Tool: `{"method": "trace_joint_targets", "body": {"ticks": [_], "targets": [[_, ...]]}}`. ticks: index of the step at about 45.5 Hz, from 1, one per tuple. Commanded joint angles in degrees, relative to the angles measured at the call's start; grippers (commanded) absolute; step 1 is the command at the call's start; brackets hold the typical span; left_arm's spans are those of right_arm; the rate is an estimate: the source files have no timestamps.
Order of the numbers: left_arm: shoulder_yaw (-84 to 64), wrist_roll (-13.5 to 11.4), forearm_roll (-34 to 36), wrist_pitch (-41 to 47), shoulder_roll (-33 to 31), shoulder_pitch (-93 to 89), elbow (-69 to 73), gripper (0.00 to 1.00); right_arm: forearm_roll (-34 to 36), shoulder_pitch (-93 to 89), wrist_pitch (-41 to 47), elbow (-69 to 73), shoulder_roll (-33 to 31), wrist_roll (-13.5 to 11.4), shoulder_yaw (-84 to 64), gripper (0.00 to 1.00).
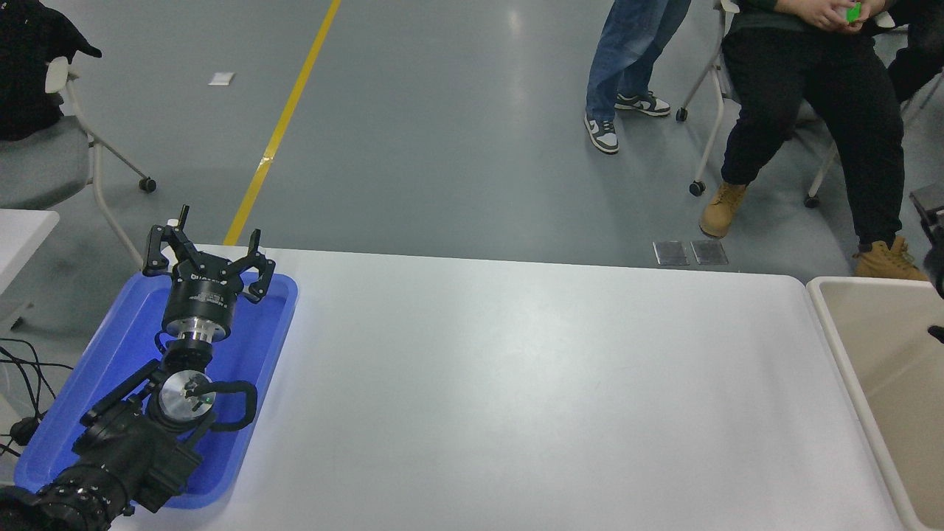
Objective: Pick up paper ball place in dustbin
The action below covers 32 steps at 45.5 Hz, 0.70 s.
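Now, what we see, from the grippers outward:

Left gripper (209, 247): parked at the lower left over the blue tray (110, 354); we see its fingers spread wide with nothing between them.

Right gripper (931, 243): only dark bits show at the right edge, above the dustbin's far rim; we cannot tell how its fingers stand or whether they hold anything.

Dustbin (841, 332): beige, just beside the table's right end, cut off by the frame; the part of its inside we can see is bare.

Paper ball: we cannot find it anywhere in view.

White table (516, 383): carries the tray at its left end.

Far side: 2 people, 1 standing in jeans (627, 51), 1 seated in black trousers (811, 110) and tan boots (723, 209).

Office chair (51, 147): at the upper left.
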Motion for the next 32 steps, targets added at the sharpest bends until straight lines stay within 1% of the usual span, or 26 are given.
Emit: {"method": "trace_joint_targets", "body": {"ticks": [1, 4, 9, 11, 16, 19, 32], "targets": [[0.00, 0.00, 0.00, -0.01, 0.00, -0.01, 0.00, 1.00, -0.05, 0.95, 0.20, 10.65, -3.65, 0.45, 18.44, 1.00], [0.00, 0.00, 0.00, 0.07, 0.00, -0.01, 0.00, 1.00, -0.05, 0.16, 0.20, 13.02, -3.65, 1.24, 24.41, 1.00], [0.00, 0.00, 0.00, -0.01, 0.00, -0.01, 0.00, 1.00, -0.13, -3.35, 0.46, 18.20, -3.56, 3.52, 36.54, 1.00], [0.00, 0.00, 0.00, 0.07, 0.00, -0.01, 0.00, 1.00, -0.13, -5.02, 1.51, 20.66, -3.56, 3.97, 40.77, 1.00], [0.00, 0.00, 0.00, -0.01, 0.00, -0.01, 0.00, 1.00, -0.13, -9.42, 6.26, 25.59, -3.21, 4.14, 48.16, 1.00], [0.00, 0.00, 0.00, -0.01, 0.00, -0.01, 0.00, 1.00, -0.31, -10.65, 7.32, 26.57, -2.77, 4.14, 50.62, 1.00], [0.00, 0.00, 0.00, -0.01, 0.00, -0.01, 0.00, 1.00, -0.31, -17.59, 8.90, 26.74, 1.44, 4.32, 53.26, 1.00]]}}
